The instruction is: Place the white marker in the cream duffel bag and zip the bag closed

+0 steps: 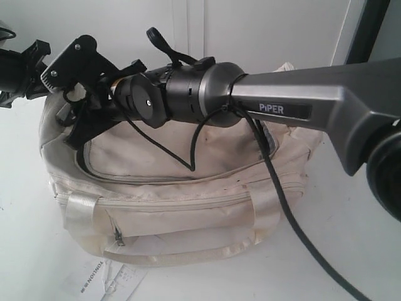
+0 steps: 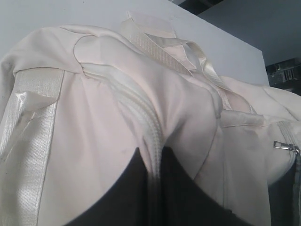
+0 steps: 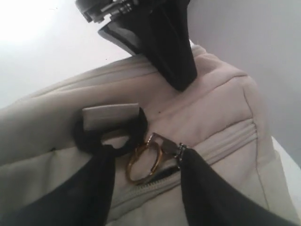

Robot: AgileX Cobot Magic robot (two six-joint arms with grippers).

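**Exterior view.** You see the cream duffel bag (image 1: pixel 188 188) resting on the white worktop (image 1: pixel 351 213), with a printed paper tag (image 1: pixel 103 279) by its near left corner. Your right arm spans the bag from the right. It places the right hand (image 1: pixel 83 128) at the bag's upper left end, with a black cable (image 1: pixel 294 219) trailing down over the bag. The left arm (image 1: pixel 19 69) stands just left of that hand.

**Left wrist view.** The left hand (image 2: pixel 153 155) is narrow. Its dark fingers (image 2: pixel 117 202) pinch a raised fold of the bag along the white zip line. A silver zip pull (image 2: pixel 284 146) lies off to one side.

**Right wrist view.** The right hand (image 3: pixel 145 162) stands wide and holds nothing. Its two fingers sit either side of the gold ring pull (image 3: pixel 131 168) on the bag's zip. A black D-ring (image 3: pixel 87 141) on a webbing tab lies just beside the ring. You cannot tell from here how far the zip is drawn.
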